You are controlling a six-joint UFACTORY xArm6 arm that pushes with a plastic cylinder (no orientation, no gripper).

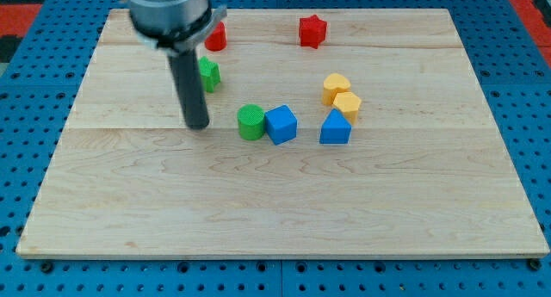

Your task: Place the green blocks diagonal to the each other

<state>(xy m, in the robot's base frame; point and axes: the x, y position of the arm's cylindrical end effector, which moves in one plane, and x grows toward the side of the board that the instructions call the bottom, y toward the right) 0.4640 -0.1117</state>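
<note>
A green cylinder [250, 121] stands near the board's middle, touching a blue cube [281, 124] on its right. A second green block [209, 74] sits up and to the left of it, partly hidden behind my rod. My tip [197, 125] rests on the board just left of the green cylinder, with a gap between them, and below the second green block.
A red block [216, 36] sits at the view's top, partly behind the arm, and a red star-shaped block [312, 30] to its right. Two yellow blocks [337, 86] [347, 105] and a blue triangular block [335, 127] lie right of centre. The wooden board [275, 211] lies on a blue pegboard.
</note>
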